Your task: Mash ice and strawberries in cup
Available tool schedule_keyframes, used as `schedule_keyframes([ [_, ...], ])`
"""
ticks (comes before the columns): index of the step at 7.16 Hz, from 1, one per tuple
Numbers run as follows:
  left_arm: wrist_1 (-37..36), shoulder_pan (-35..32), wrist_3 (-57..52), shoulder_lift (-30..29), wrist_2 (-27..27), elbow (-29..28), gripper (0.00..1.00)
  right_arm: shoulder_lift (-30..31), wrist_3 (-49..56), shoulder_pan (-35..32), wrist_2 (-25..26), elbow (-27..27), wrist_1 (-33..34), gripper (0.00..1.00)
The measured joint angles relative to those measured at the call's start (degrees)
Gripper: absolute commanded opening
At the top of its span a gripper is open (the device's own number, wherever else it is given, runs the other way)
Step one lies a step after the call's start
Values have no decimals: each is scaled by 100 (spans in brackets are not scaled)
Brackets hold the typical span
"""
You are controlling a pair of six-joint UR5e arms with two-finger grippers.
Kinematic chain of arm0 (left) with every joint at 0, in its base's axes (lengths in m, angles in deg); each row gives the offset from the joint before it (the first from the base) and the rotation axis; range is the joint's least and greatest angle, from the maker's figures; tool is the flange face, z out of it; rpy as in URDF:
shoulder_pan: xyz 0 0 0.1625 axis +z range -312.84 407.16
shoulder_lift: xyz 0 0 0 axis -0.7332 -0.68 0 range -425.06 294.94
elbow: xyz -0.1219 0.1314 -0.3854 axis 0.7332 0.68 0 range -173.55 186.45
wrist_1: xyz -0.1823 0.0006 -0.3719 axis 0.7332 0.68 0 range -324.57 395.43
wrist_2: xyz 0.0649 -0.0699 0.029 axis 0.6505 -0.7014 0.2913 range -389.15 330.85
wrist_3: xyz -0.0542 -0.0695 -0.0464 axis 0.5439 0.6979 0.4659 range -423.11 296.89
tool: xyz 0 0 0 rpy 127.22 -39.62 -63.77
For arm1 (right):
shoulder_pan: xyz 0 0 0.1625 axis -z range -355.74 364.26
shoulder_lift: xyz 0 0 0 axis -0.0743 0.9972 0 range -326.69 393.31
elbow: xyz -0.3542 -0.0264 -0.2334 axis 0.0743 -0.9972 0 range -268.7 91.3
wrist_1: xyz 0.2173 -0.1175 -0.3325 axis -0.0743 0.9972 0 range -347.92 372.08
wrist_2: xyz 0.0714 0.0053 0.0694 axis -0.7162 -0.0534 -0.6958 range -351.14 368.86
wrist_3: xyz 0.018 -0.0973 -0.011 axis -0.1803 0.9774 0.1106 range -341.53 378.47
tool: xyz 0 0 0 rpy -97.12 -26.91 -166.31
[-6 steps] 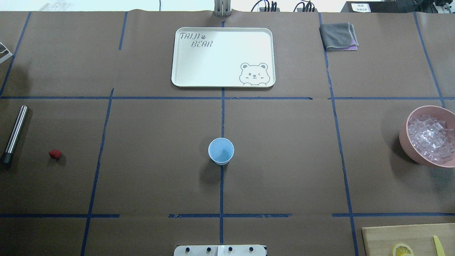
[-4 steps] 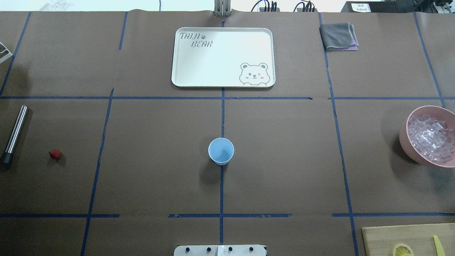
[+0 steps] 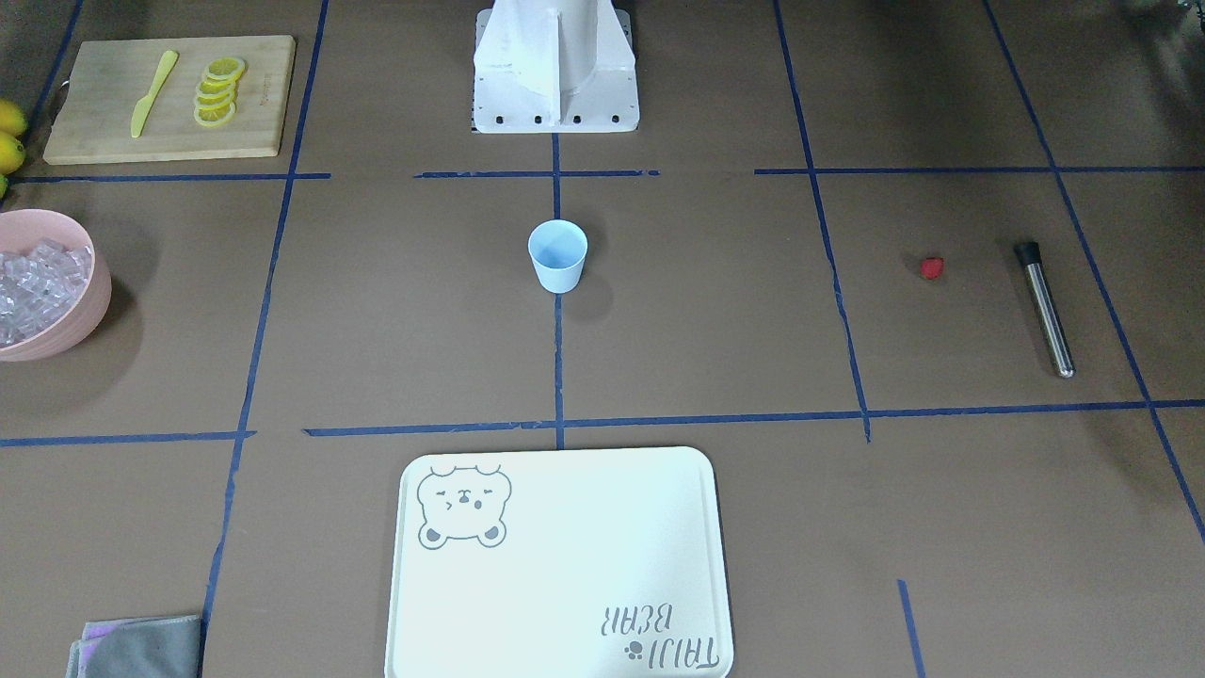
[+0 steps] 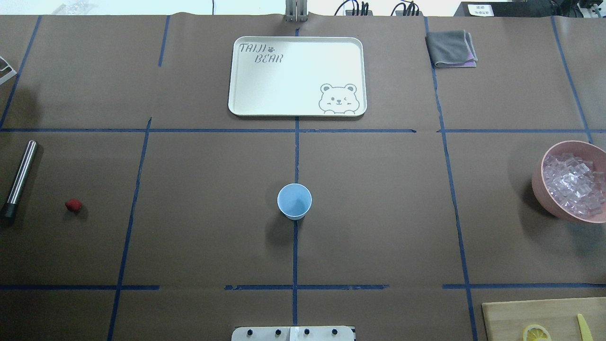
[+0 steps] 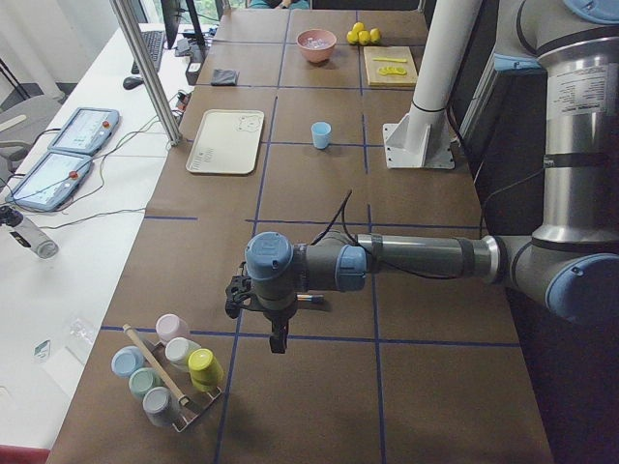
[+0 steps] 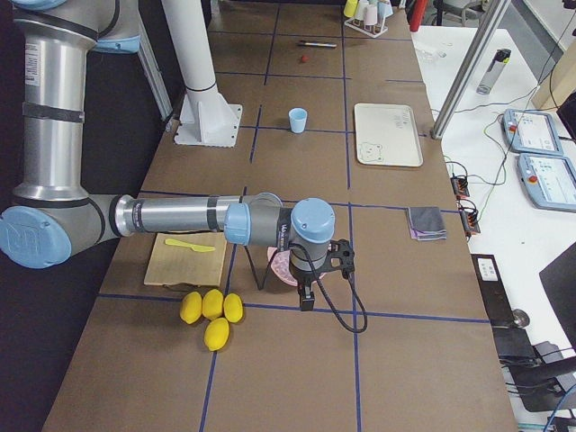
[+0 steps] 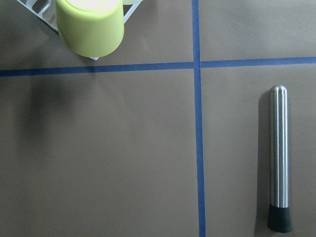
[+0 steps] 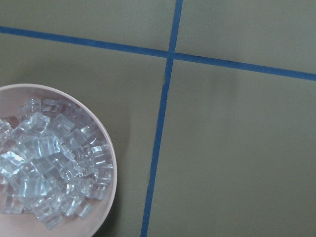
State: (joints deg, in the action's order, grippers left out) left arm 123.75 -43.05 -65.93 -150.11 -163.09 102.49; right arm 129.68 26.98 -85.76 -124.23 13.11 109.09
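The pale blue cup (image 4: 294, 201) stands upright and empty at the table's middle; it also shows in the front view (image 3: 557, 254). The red strawberry (image 4: 73, 205) lies far left, next to a steel muddler (image 4: 19, 177). The ice (image 4: 573, 184) fills a pink bowl (image 4: 538, 187) at the far right. My left gripper (image 5: 278, 340) hangs above the table near the muddler (image 7: 279, 158); I cannot tell if it is open or shut. My right gripper (image 6: 306, 301) hangs beside the bowl, whose ice (image 8: 49, 182) shows in the right wrist view; I cannot tell its state either.
A white bear tray (image 4: 297, 76) lies at the far middle and a grey cloth (image 4: 450, 48) at the far right. A cutting board (image 3: 169, 99) holds lemon slices and a yellow knife. Whole lemons (image 6: 211, 315) lie nearby. A rack of cups (image 5: 169, 372) stands at the left end.
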Motion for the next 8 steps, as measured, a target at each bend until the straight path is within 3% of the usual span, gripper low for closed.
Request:
schedule_keyframes([
  [5,1,81,0,7,-8,2,100,-338,-952,903,13,284,-437,99],
  [8,-6,130,0,7,-7,3,100,-199,-2633,1357,142,245,-1292,96],
])
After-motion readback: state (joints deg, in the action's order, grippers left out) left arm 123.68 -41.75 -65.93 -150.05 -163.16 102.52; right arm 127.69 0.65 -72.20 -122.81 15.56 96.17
